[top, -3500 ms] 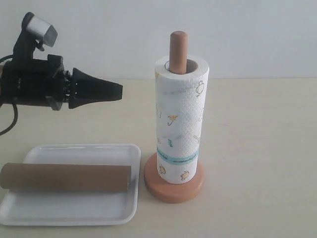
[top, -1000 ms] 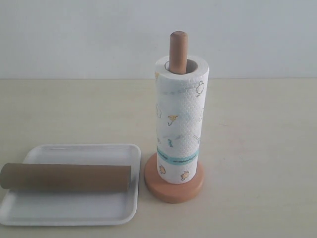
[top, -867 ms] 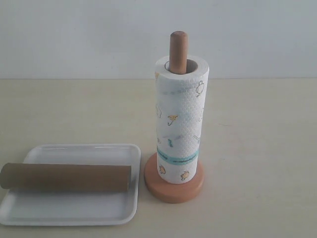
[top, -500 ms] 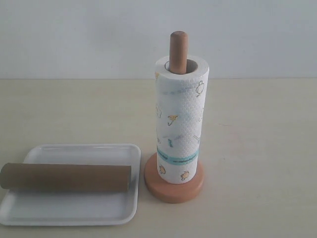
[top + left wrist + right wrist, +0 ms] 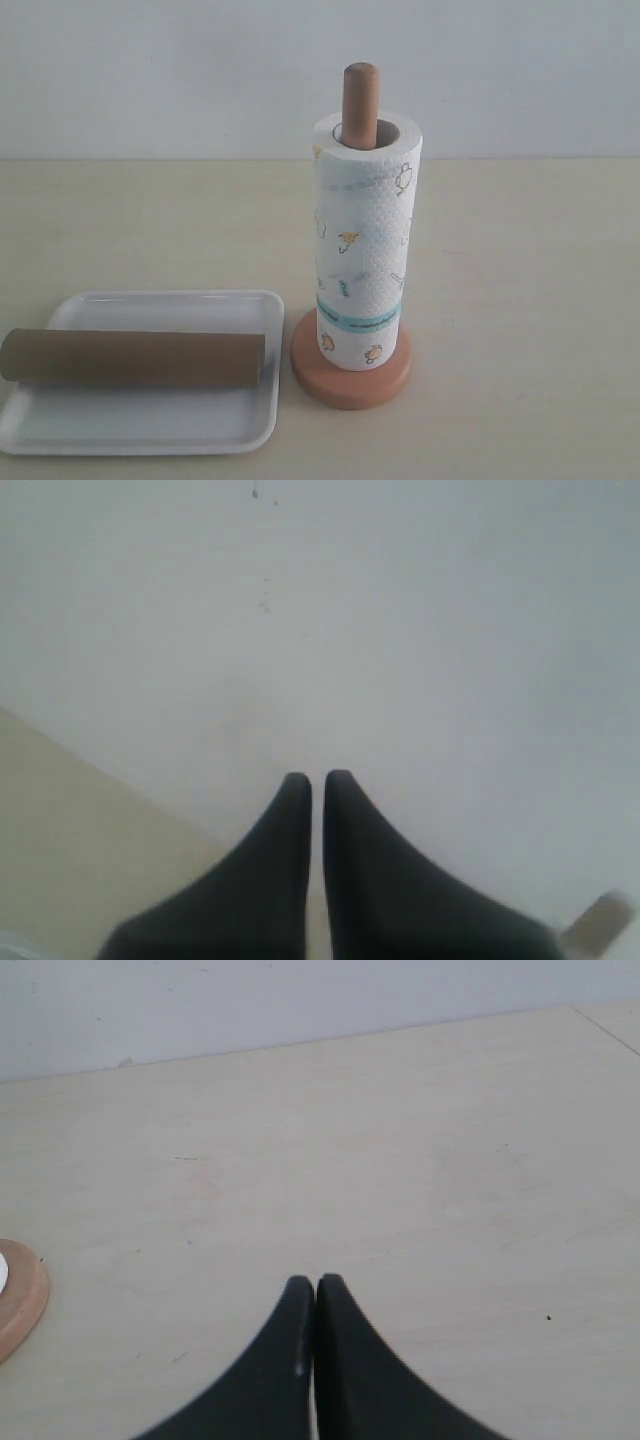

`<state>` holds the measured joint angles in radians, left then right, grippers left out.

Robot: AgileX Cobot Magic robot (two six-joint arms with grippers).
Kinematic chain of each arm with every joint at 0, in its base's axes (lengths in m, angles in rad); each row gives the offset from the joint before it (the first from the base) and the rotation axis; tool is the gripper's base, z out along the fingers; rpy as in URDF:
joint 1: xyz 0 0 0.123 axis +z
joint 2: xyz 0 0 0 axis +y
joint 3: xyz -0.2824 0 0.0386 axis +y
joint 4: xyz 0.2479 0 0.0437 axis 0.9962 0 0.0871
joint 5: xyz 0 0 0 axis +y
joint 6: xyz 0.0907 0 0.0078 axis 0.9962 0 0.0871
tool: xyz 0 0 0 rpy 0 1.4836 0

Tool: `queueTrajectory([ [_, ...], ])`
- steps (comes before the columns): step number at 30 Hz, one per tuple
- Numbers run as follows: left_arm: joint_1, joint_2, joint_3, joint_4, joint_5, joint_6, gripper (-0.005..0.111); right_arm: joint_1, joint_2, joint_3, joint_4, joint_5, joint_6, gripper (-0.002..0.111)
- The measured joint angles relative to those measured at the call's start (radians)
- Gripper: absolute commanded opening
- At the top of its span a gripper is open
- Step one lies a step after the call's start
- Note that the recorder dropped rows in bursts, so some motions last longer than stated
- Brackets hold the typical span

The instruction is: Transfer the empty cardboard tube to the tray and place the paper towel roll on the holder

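The brown cardboard tube [image 5: 130,359] lies flat across the white tray [image 5: 150,425] at the front left, its left end past the rim. The white printed paper towel roll [image 5: 363,245] stands upright over the pole of the wooden holder [image 5: 352,385], whose rounded top [image 5: 361,90] sticks out above it. Neither arm shows in the exterior view. My left gripper [image 5: 311,779] is shut and empty, facing a white wall. My right gripper [image 5: 315,1283] is shut and empty over bare table, with the holder's base edge [image 5: 18,1305] off to one side.
The beige table [image 5: 520,300] stretches around the tray and holder, with a white wall behind it. A small pale object [image 5: 600,922] sits at the corner of the left wrist view.
The left arm, in the exterior view 3.5 s ago above the tray, has withdrawn out of that view. Over the last second nothing in that view has moved.
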<state>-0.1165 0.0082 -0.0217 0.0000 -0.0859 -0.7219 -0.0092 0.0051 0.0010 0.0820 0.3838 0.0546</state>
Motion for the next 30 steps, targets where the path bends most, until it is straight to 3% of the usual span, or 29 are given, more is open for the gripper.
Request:
queueTrajectory([
  [2,0.0,-0.004,0.009,-0.113,0.068,0.343,0.004,0.0,0.0,0.0,0.0,0.0,0.0,0.0],
  [4,0.0,-0.004,0.016,-0.171,0.118,0.546,0.004,0.0,0.0,0.0,0.0,0.0,0.0,0.0],
  [7,0.007,-0.004,0.018,-0.17,0.146,0.679,0.004,0.0,0.0,0.0,0.0,0.0,0.0,0.0],
  [19,0.093,-0.004,0.018,-0.09,0.338,0.734,0.004,0.0,0.0,0.0,0.0,0.0,0.0,0.0],
  [30,0.094,-0.004,0.018,-0.086,0.392,0.768,0.004,0.0,0.0,0.0,0.0,0.0,0.0,0.0],
])
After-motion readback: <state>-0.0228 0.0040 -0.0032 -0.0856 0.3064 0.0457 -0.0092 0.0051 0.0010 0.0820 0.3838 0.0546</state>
